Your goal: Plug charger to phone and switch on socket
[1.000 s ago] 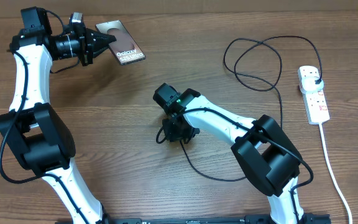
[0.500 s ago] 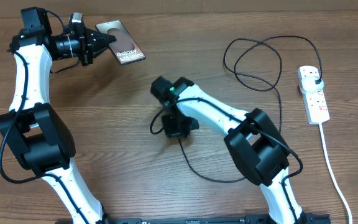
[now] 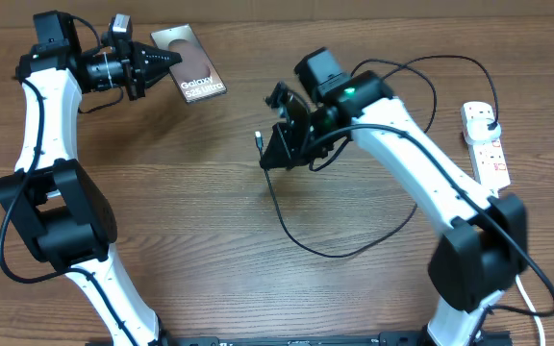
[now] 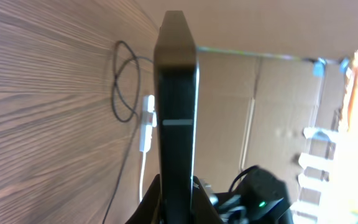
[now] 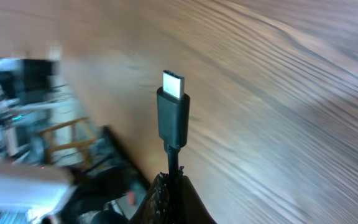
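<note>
Above the grained table [image 3: 171,221], the left gripper [image 3: 164,60] pinches the glossy phone [image 3: 192,69]. The right gripper [image 5: 171,186] pinches the thin charger [image 5: 173,115] (silvery tip).

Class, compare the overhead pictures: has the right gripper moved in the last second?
Yes. The right gripper, shut on the charger, has travelled up the image to about level with the socket.

- Overhead: even, moderate light from above. The table [image 3: 210,211] is sharp edge to edge, with faint soft shadows and no glare.
- Left wrist: the phone [image 4: 176,93] is seen edge-on, dark and soft-focused — backlit. The right border is blown out to white and the background is hazy.
- Right wrist: the charger [image 5: 173,115] tip is crisp with a bright metal highlight — the wood grain behind is streaked with blur and the left side is smeared.
</note>
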